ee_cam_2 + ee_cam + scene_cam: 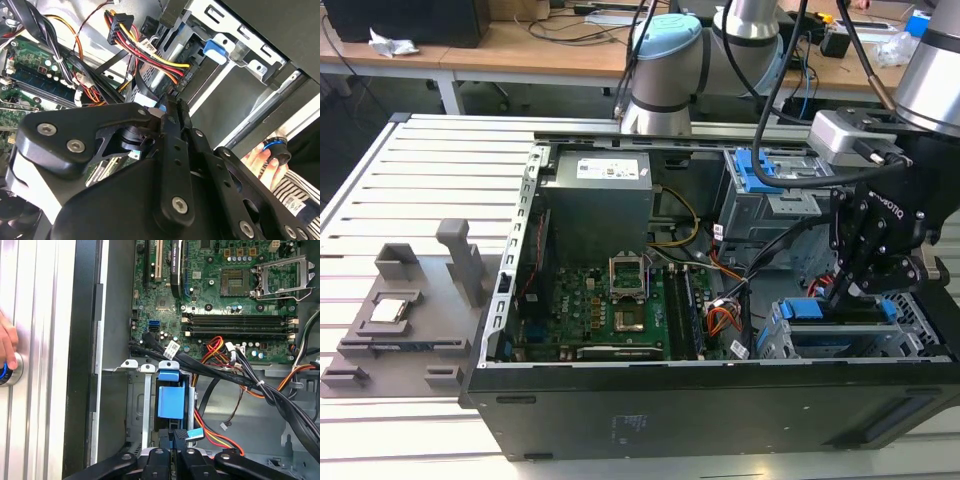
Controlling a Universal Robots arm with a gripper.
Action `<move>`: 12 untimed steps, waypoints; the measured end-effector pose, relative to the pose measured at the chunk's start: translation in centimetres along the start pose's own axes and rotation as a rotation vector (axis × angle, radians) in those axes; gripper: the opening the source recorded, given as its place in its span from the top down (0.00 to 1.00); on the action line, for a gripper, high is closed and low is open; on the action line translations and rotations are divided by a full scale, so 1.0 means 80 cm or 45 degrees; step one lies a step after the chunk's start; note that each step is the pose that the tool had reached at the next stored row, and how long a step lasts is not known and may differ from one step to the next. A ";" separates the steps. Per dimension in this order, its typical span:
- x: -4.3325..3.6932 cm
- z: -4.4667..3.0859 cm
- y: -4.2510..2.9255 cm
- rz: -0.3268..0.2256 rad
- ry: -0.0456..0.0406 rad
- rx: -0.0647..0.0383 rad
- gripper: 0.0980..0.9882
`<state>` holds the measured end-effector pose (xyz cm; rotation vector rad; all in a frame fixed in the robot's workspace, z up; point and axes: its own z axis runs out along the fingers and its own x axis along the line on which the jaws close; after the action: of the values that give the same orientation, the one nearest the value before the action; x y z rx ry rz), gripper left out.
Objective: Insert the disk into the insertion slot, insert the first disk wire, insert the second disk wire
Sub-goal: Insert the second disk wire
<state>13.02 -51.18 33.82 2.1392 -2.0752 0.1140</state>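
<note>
The disk (840, 325) already sits in the low metal slot (775, 340) at the near corner of the open computer case (720, 410), its blue carrier (168, 395) showing at the mouth of the bay. So the work is at the wire stage. The gripper (847, 292) hangs right over the disk's end, fingers drawn nearly together on what looks like a small blue plug (194, 433), though I can't be sure of the hold. Seating it will likely call for fine alignment. A person's hand (6, 347) rests on a button outside the case.

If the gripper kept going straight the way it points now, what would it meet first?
Most likely the disk's blue carrier in the drive cage: the gripper points straight at it, with a connector beside its tips. Depth is unclear.
</note>
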 end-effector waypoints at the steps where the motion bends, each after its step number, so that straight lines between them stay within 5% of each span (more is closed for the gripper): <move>1: 0.000 -0.0012 0.0000 0.000 0.000 0.000 0.94; 6: 0.001 -0.0084 0.0005 0.000 0.000 0.000 0.94; 7: 0.003 -0.0083 0.0005 -0.001 -0.009 0.000 0.94; 11: 0.017 -0.0057 0.0008 -0.005 -0.083 0.003 0.94; 12: 0.021 -0.0052 0.0009 -0.008 -0.133 0.005 0.94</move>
<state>13.02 -52.75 34.51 2.1979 -2.1257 0.0052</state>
